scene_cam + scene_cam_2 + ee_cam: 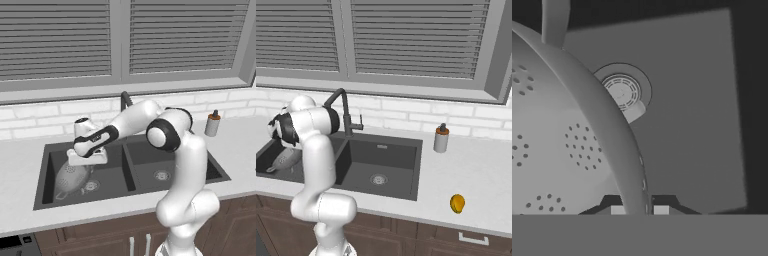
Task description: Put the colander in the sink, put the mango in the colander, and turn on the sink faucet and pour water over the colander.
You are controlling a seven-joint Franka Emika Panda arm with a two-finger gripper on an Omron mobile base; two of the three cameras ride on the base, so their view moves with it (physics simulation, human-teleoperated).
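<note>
Jaws nearly closed astride the rim of the colander (567,140): in the hand view the two dark tips of the gripper (638,209) stand one on each side of the thin metal wall, the perforated inside of the bowl to the left and its outer face to the right, so the rim appears pinched between them with little gap to spare. Beyond the rim lies the dark floor of the basin and its round steel drain (622,91), directly ahead of the tips and partly overlapped by the colander's edge. From the left base view, the hand reaches down into the left basin of the sink (127,175), and the colander (71,181) hangs tilted below it, its open side turned up and toward the hand, its lower part close to or touching the basin floor; contact cannot be confirmed. Judged from this, the placing step is almost complete, and the coming move depends on the short downward gap between bowl and floor, then on releasing so the bowl settles upright rather than on its side. In the right base view the mango (457,203) rests on the counter (486,175) well to the right of the sink, near the front edge, far from the hand. The sink faucet (345,112) stands behind the divider, lever untouched, with a soap bottle (441,138) farther right.
</note>
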